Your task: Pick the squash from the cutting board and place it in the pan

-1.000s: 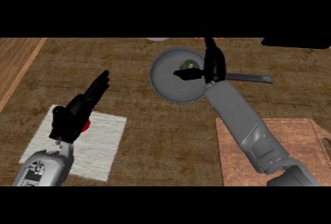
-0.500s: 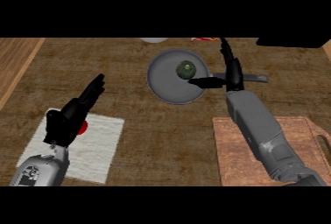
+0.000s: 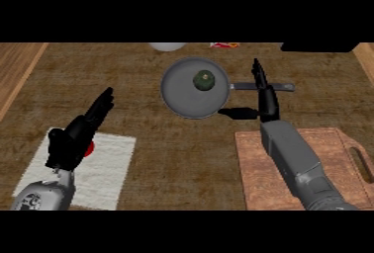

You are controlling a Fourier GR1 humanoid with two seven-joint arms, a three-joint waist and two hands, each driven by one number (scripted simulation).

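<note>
Squash [image 3: 204, 80] small, round, dark green, pale spot maybe stem; in pan [image 3: 191, 101].

Your right forearm [image 3: 296, 163] is a long, boxy grey shell that ends in the slim black right hand [image 3: 266, 101]. Your left forearm [image 3: 42, 195] is paler grey and rounded, with small dark dots, and carries the black left hand [image 3: 73, 141].

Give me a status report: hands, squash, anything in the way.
Both hands open: right hand by grey round metal pan, left hand over white cloth. Dark green round squash in pan. No obstruction seen.
</note>
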